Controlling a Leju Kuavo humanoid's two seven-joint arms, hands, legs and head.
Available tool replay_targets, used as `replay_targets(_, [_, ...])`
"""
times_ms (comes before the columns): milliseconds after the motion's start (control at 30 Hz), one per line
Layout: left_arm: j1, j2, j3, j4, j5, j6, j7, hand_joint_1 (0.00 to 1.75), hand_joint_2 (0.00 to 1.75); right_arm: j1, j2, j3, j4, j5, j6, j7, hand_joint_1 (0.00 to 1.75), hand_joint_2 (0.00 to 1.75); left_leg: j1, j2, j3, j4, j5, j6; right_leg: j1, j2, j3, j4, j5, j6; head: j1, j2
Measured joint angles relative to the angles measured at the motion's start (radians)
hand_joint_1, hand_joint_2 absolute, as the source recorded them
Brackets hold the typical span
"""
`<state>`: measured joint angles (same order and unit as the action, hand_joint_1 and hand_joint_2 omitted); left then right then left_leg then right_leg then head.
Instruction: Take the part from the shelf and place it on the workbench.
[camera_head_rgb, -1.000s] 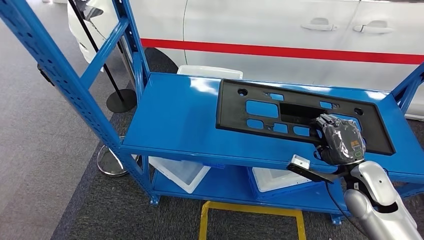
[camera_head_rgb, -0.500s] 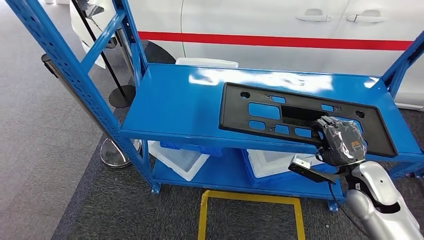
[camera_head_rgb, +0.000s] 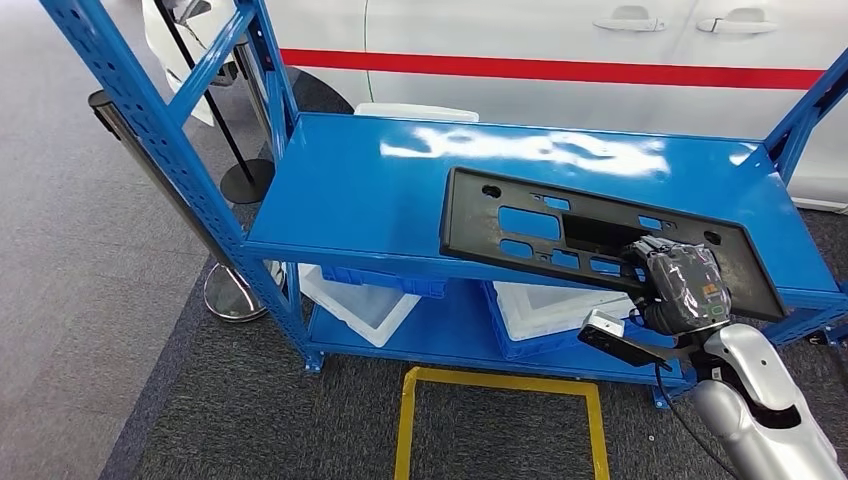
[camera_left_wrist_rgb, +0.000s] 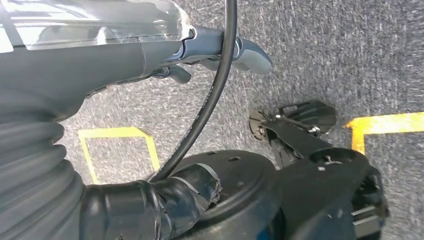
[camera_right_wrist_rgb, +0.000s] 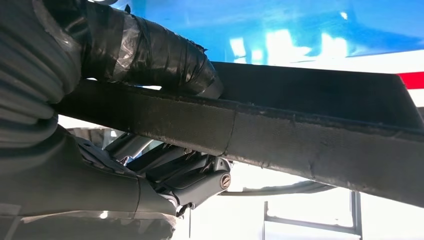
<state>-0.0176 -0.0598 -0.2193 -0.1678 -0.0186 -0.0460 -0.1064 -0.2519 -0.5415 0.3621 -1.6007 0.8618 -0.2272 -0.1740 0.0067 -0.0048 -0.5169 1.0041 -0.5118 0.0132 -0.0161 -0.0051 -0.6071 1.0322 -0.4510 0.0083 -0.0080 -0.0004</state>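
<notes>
A long flat black plastic part with several cut-out holes sits tilted over the top of the blue shelf, its near edge sticking out past the shelf's front. My right hand grips that near edge toward its right end. Up close, the right wrist view has the thumb pressed on the top of the black part and the fingers curled under it. My left hand hangs over grey carpet with nothing in it, fingers loosely bent.
White bins stand on the shelf's lower level. A white car with a red stripe is parked behind the shelf. A stanchion base stands left of it. Yellow floor tape marks the carpet in front.
The whole picture has shifted, so the camera has moved back. The black part's near edge now overhangs the shelf front further, still held by my right hand.
</notes>
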Motion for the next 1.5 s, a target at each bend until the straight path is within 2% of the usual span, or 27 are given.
replay_targets(67, [-0.001, 0.000, 0.000, 0.000, -0.002, -0.002, 0.004, 0.00, 1.75, 0.000, -0.002, -0.001, -0.001, 0.001, 0.000, -0.003, 1.75, 1.75, 0.004, 0.005, 0.010, -0.030, 0.024, 0.019, 0.000, 0.002, -0.002, 0.001, -0.008, 0.011, 0.000, 0.000])
replay_targets(100, [-0.001, 0.000, 0.000, 0.000, -0.003, -0.003, 0.005, 0.00, 1.75, -0.001, -0.002, -0.002, -0.002, 0.001, 0.000, -0.005, 1.75, 1.75, 0.007, 0.008, 0.014, -0.046, 0.037, 0.027, 0.000, 0.003, -0.011, 0.023, -0.029, 0.015, 0.001, 0.000])
replay_targets(200, [-0.001, 0.000, 0.000, 0.000, -0.005, -0.005, 0.009, 0.00, 1.75, -0.002, -0.003, -0.002, 0.000, 0.002, 0.000, -0.009, 1.75, 1.75, 0.010, 0.013, 0.006, -0.049, 0.048, 0.035, -0.009, 0.005, -0.073, 0.184, -0.124, 0.030, 0.001, 0.000])
replay_targets(233, [-0.001, 0.000, 0.000, 0.000, -0.005, -0.005, 0.011, 0.00, 1.75, -0.001, -0.003, -0.002, 0.001, 0.003, 0.000, -0.009, 1.75, 1.75, 0.012, 0.013, -0.001, -0.042, 0.048, 0.035, -0.016, 0.005, -0.086, 0.223, -0.133, 0.038, 0.001, 0.000])
replay_targets(267, [-0.001, 0.000, 0.000, 0.000, -0.005, -0.006, 0.012, 0.00, 1.75, -0.001, -0.003, -0.002, 0.003, 0.005, 0.000, -0.010, 1.75, 1.75, 0.015, 0.013, -0.009, -0.033, 0.047, 0.033, -0.023, 0.005, -0.085, 0.231, -0.125, 0.046, 0.001, 0.000])
replay_targets(300, [-0.001, 0.000, 0.000, 0.000, -0.006, -0.006, 0.013, 0.00, 1.75, -0.002, -0.003, -0.002, 0.004, 0.005, 0.001, -0.010, 1.75, 1.75, 0.020, 0.012, -0.018, -0.021, 0.044, 0.028, -0.030, 0.004, -0.065, 0.201, -0.100, 0.056, 0.001, 0.000])
replay_targets(367, [-0.001, 0.001, 0.000, 0.000, -0.007, -0.005, 0.014, 0.00, 1.75, -0.006, -0.003, -0.002, 0.005, 0.002, 0.004, -0.010, 1.75, 1.75, 0.030, 0.010, -0.039, 0.011, 0.033, 0.010, -0.041, 0.004, -0.007, 0.096, -0.056, 0.075, 0.002, 0.000])
replay_targets(433, [-0.001, 0.003, 0.000, 0.000, -0.007, -0.003, 0.015, 0.00, 1.75, -0.009, -0.002, -0.002, 0.007, -0.003, 0.008, -0.009, 1.75, 1.75, 0.029, 0.005, -0.060, 0.041, 0.023, -0.010, -0.041, 0.011, 0.015, 0.052, -0.046, 0.068, 0.004, 0.000])
replay_targets(567, [-0.001, 0.004, 0.000, 0.000, -0.008, -0.002, 0.016, 0.00, 1.75, -0.011, -0.001, -0.001, 0.010, -0.006, 0.012, -0.007, 1.75, 1.75, 0.026, 0.000, -0.088, 0.069, 0.014, -0.031, -0.037, 0.012, -0.017, 0.068, -0.042, 0.021, 0.003, 0.000])
replay_targets(633, [-0.001, 0.004, 0.000, 0.000, -0.008, -0.001, 0.016, 0.00, 1.75, -0.014, -0.001, -0.001, 0.010, -0.007, 0.012, -0.007, 1.75, 1.75, 0.026, 0.001, -0.114, 0.135, -0.055, -0.031, -0.033, 0.008, -0.034, 0.065, -0.027, 0.000, 0.003, 0.000])
replay_targets(700, [-0.003, 0.004, 0.000, 0.000, -0.008, 0.000, 0.016, 0.00, 1.75, -0.015, 0.000, -0.001, 0.010, -0.010, 0.012, -0.008, 1.75, 1.75, 0.022, 0.002, -0.147, 0.253, -0.140, -0.027, -0.024, 0.005, -0.054, 0.064, -0.011, -0.013, 0.003, 0.000])
replay_targets(733, [-0.003, 0.004, 0.000, 0.000, -0.009, 0.000, 0.016, 0.00, 1.75, -0.016, 0.000, -0.001, 0.010, -0.012, 0.013, -0.008, 1.75, 1.75, 0.018, 0.002, -0.154, 0.299, -0.160, -0.022, -0.018, 0.004, -0.064, 0.064, -0.002, -0.017, 0.003, 0.000])
replay_targets(767, [-0.004, 0.004, -0.001, 0.000, -0.010, 0.001, 0.017, 0.00, 1.75, -0.016, 0.000, -0.001, 0.010, -0.015, 0.014, -0.007, 1.75, 1.75, 0.014, 0.002, -0.149, 0.320, -0.159, -0.015, -0.011, 0.003, -0.075, 0.064, 0.007, -0.020, 0.003, 0.000])
replay_targets(833, [-0.005, 0.004, -0.002, 0.000, -0.012, 0.002, 0.019, 0.00, 1.75, -0.018, 0.000, -0.001, 0.010, -0.019, 0.017, -0.007, 1.75, 1.75, 0.001, 0.001, -0.092, 0.265, -0.111, 0.012, 0.003, 0.003, -0.096, 0.063, 0.026, -0.024, 0.003, 0.000])
replay_targets(900, [-0.006, 0.006, -0.003, 0.000, -0.013, 0.003, 0.022, 0.00, 1.75, -0.020, 0.002, -0.001, 0.010, -0.021, 0.019, -0.007, 1.75, 1.75, -0.021, -0.001, 0.006, 0.126, -0.081, 0.051, 0.010, 0.006, -0.110, 0.059, 0.047, -0.024, 0.003, 0.000])
replay_targets(967, [-0.007, 0.007, -0.005, 0.000, -0.014, 0.005, 0.024, 0.00, 1.75, -0.023, 0.004, 0.000, 0.010, -0.021, 0.020, -0.006, 1.75, 1.75, -0.036, -0.003, 0.066, 0.027, -0.078, 0.067, 0.008, 0.007, -0.112, 0.045, 0.072, -0.016, 0.004, 0.000])
replay_targets(1000, [-0.007, 0.006, -0.006, 0.000, -0.015, 0.005, 0.025, 0.00, 1.75, -0.025, 0.006, 0.000, 0.010, -0.022, 0.021, -0.006, 1.75, 1.75, -0.038, -0.002, 0.071, 0.005, -0.071, 0.066, 0.007, 0.008, -0.111, 0.033, 0.087, -0.011, 0.004, 0.000])
replay_targets(1067, [-0.008, 0.003, -0.007, 0.000, -0.015, 0.005, 0.026, 0.00, 1.75, -0.025, 0.007, 0.001, 0.010, -0.022, 0.022, -0.006, 1.75, 1.75, -0.033, 0.007, 0.060, -0.021, -0.033, 0.064, 0.006, 0.010, -0.114, 0.014, 0.099, -0.001, 0.004, 0.000])
replay_targets(1100, [-0.009, 0.002, -0.008, 0.000, -0.015, 0.005, 0.027, 0.00, 1.75, -0.026, 0.007, 0.001, 0.011, -0.022, 0.022, -0.006, 1.75, 1.75, -0.030, 0.014, 0.052, -0.034, -0.014, 0.066, 0.007, 0.011, -0.119, 0.021, 0.077, 0.002, 0.004, 0.000])
replay_targets(1200, [-0.006, 0.001, -0.011, 0.000, -0.016, 0.007, 0.030, 0.00, 1.75, -0.027, 0.007, 0.002, 0.016, -0.022, 0.023, -0.004, 1.75, 1.75, -0.025, 0.038, 0.012, -0.043, 0.030, 0.068, 0.001, 0.010, -0.145, 0.157, -0.068, 0.016, 0.006, 0.000])
replay_targets(1233, [-0.004, 0.001, -0.011, 0.000, -0.016, 0.007, 0.030, 0.00, 1.75, -0.027, 0.007, 0.002, 0.018, -0.022, 0.023, -0.002, 1.75, 1.75, -0.025, 0.047, -0.006, -0.038, 0.040, 0.066, -0.003, 0.009, -0.149, 0.216, -0.091, 0.022, 0.005, 0.000])
replay_targets(1267, [-0.003, 0.000, -0.012, 0.000, -0.016, 0.007, 0.030, 0.00, 1.75, -0.026, 0.007, 0.003, 0.020, -0.022, 0.023, 0.000, 1.75, 1.75, -0.024, 0.055, -0.025, -0.031, 0.048, 0.064, -0.008, 0.008, -0.146, 0.258, -0.088, 0.029, 0.005, 0.000])
replay_targets(1300, [-0.004, 0.000, -0.013, 0.000, -0.016, 0.007, 0.030, 0.00, 1.75, -0.026, 0.007, 0.003, 0.022, -0.022, 0.023, 0.002, 1.75, 1.75, -0.023, 0.063, -0.045, -0.021, 0.054, 0.060, -0.012, 0.005, -0.131, 0.273, -0.066, 0.036, 0.005, 0.000])
replay_targets(1367, [-0.005, -0.002, -0.014, 0.000, -0.015, 0.007, 0.030, 0.00, 1.75, -0.027, 0.007, 0.004, 0.024, -0.021, 0.023, 0.006, 1.75, 1.75, -0.019, 0.078, -0.084, 0.007, 0.062, 0.051, -0.020, -0.017, -0.057, 0.209, -0.024, 0.051, 0.005, 0.000])
replay_targets(1400, [-0.006, -0.003, -0.014, 0.000, -0.014, 0.007, 0.030, 0.00, 1.75, -0.029, 0.007, 0.004, 0.024, -0.021, 0.023, 0.007, 1.75, 1.75, -0.019, 0.085, -0.100, 0.023, 0.064, 0.046, -0.018, -0.038, -0.008, 0.145, -0.031, 0.055, 0.006, 0.000])
replay_targets(1467, [-0.005, -0.003, -0.015, 0.000, -0.014, 0.009, 0.030, 0.00, 1.75, -0.033, 0.009, 0.004, 0.025, -0.020, 0.023, 0.008, 1.75, 1.75, -0.024, 0.100, -0.116, 0.044, 0.068, 0.036, -0.010, -0.069, 0.054, 0.048, -0.071, 0.044, 0.005, 0.000])
replay_targets(1500, [-0.004, -0.003, -0.015, 0.000, -0.013, 0.010, 0.030, 0.00, 1.75, -0.034, 0.011, 0.004, 0.025, -0.020, 0.023, 0.008, 1.75, 1.75, -0.026, 0.108, -0.119, 0.048, 0.073, 0.032, -0.006, -0.068, 0.062, 0.030, -0.079, 0.031, 0.004, 0.000])
